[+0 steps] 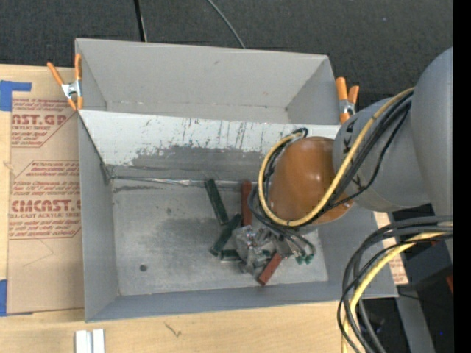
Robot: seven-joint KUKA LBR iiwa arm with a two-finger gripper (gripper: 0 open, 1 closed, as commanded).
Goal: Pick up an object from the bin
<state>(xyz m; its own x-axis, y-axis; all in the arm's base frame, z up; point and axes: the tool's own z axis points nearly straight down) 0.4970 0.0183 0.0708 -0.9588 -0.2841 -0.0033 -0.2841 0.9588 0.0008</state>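
Note:
My gripper (255,244) is low in the bin's front right part, under the orange dome, down among a small cluster of stick-like things. A dark green stick (215,199) lies slanted just to its upper left. A reddish-brown stick (246,199) lies beside that one, its lower end hidden by the gripper. Short dark green pieces (225,243) lie against the gripper's left side. Another reddish-brown piece (268,269) pokes out below the gripper toward the front wall. Whether anything is held is hidden.
The bin's left half is bare scuffed metal floor. The sloped back wall rises behind the cluster. The arm and its looped cables cover the bin's right side.

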